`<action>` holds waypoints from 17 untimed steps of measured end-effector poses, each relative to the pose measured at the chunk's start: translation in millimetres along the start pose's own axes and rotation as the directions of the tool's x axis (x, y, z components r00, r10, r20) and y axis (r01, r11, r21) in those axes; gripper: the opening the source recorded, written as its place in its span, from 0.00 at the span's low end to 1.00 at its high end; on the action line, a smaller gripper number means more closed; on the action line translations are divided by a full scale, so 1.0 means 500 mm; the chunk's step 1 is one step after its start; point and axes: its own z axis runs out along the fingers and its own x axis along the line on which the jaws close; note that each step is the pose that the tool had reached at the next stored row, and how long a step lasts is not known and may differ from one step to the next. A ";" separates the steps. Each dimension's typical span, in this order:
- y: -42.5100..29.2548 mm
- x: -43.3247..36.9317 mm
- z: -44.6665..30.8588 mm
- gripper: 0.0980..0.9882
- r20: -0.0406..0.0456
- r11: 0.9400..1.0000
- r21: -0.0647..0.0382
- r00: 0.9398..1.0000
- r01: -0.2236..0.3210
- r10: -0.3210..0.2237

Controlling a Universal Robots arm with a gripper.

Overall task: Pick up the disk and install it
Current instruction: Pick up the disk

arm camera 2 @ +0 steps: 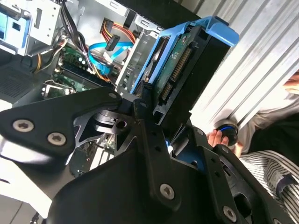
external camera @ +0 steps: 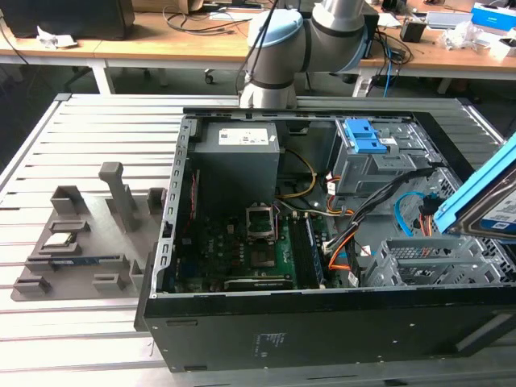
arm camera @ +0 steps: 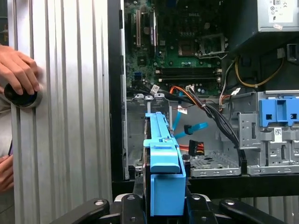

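**One firm hold, lined up end-on**

One arm does the work. Its black two-fingered tool is closed on the near end of the flat silver disk, which is clipped in a bright blue plastic frame, and the fingers press against the disk's broad faces.

In the first wrist view the disk stands on edge. Its long axis runs straight out from the tool toward the perforated grey metal drive cage inside the open black computer case.

In the exterior view the disk hangs tilted at the exterior view's right, just above that cage. Whether it touches the cage cannot be told.

Orange and red cables lie just beside the cage. A person's hand rests on a black knob on the ribbed aluminium table, well apart from the case.
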 end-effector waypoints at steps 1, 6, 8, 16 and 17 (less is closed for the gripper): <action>-0.002 -0.003 0.006 0.30 0.000 1.000 -0.001 1.000 -0.012 0.012; -0.008 -0.015 0.017 0.30 0.001 0.999 -0.004 1.000 -0.032 0.032; -0.009 -0.023 0.020 0.30 0.000 0.999 -0.004 0.999 -0.034 0.034; -0.023 -0.032 0.023 0.30 -0.001 0.999 -0.004 0.999 -0.034 0.034; -0.024 -0.033 0.023 0.30 -0.001 0.999 -0.004 0.999 -0.034 0.034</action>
